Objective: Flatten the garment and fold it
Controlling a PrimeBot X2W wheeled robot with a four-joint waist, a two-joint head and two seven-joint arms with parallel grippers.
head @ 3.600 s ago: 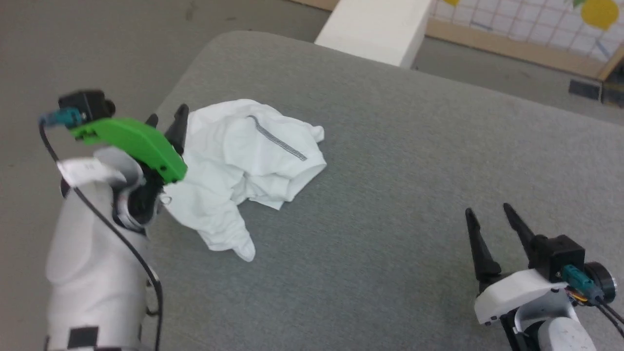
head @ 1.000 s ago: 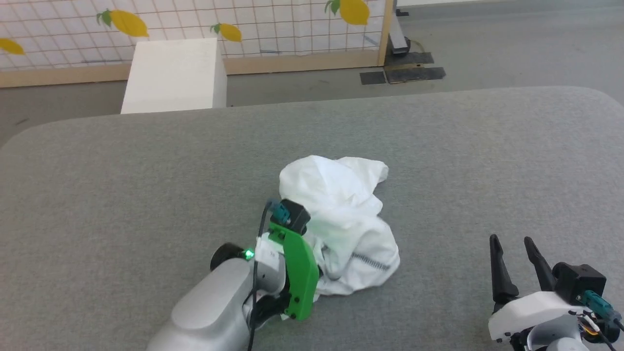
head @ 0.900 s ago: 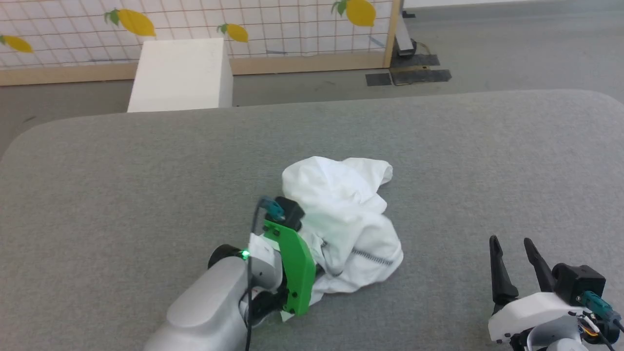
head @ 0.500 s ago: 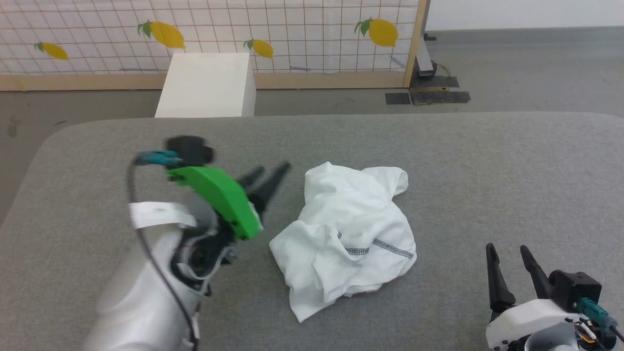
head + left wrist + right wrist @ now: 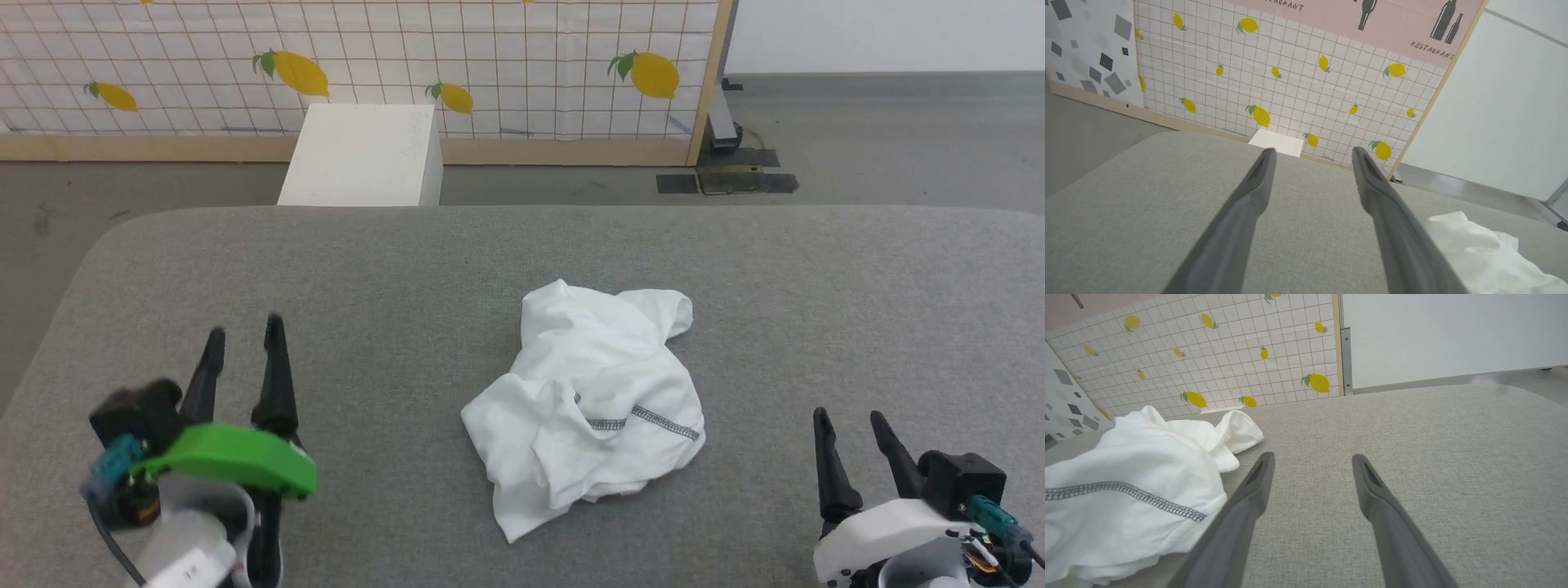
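hovering at 7 and 5 o'clock, my left gripper [image 5: 245, 327] and right gripper [image 5: 847, 414] both gape, empty; the garment [image 5: 592, 408] lies crumpled at the centre of the table [image 5: 392, 269], one cuff, i think, toward 1 o'clock.

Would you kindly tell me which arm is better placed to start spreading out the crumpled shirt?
Probably the right: the open right tool sits nearer the garment than the open left tool, and its wrist view shows the seamed fabric close beside it.
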